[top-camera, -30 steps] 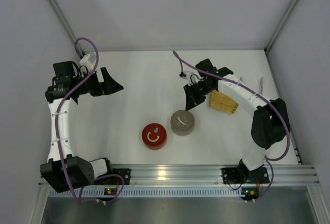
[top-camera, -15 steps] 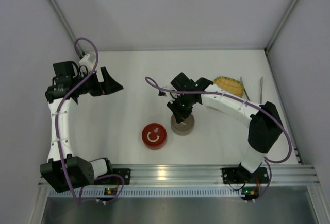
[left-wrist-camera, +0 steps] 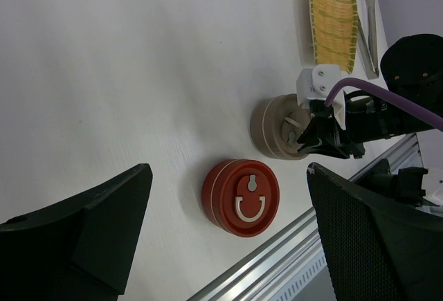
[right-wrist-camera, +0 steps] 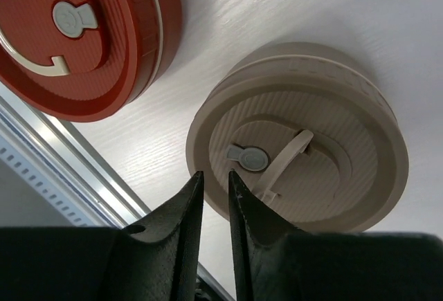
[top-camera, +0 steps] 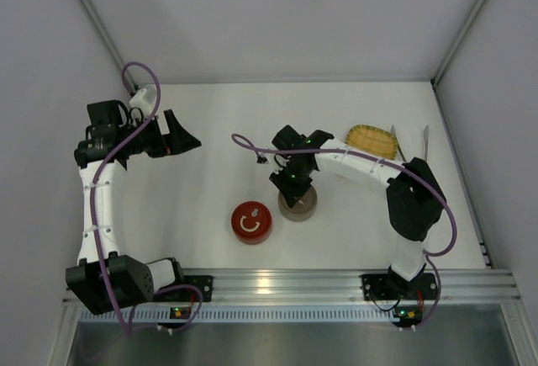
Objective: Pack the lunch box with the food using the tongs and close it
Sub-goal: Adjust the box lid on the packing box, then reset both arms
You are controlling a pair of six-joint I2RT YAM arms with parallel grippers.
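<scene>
Hovering right over the beige lunch box [right-wrist-camera: 332, 142], the right gripper [right-wrist-camera: 214, 176] has our attention. Its two black fingers [right-wrist-camera: 181, 225] sit all but together, only a thin slit between the tips, and they clamp on nothing. Through that slit we see the near rim of the ribbed lid. The lid's pale handle [right-wrist-camera: 284, 166] stands tilted up just ahead of the fingertips, close to them; we cannot tell whether anything touches.

Off to this hand's inner side, near the rail, lies the red lunch box [top-camera: 250, 222], lid on, just beside the beige one but apart from it.

And the tongs [left-wrist-camera: 373, 24]? We find them well away from this hand, out on its outer side towards the right wall. They lie flat on the white table [top-camera: 227, 130], their silver arms spread in a narrow V. Between them and the gripper sits the yellow ribbed mat [top-camera: 372, 140], with the nearer arm of the tongs just beside the mat's far edge.

Over on the other side, the left gripper [top-camera: 195, 135] hangs with its jaws spread wide and nothing between them. It is well apart from both boxes, and the tongs lie farther off again, beyond the right arm.
</scene>
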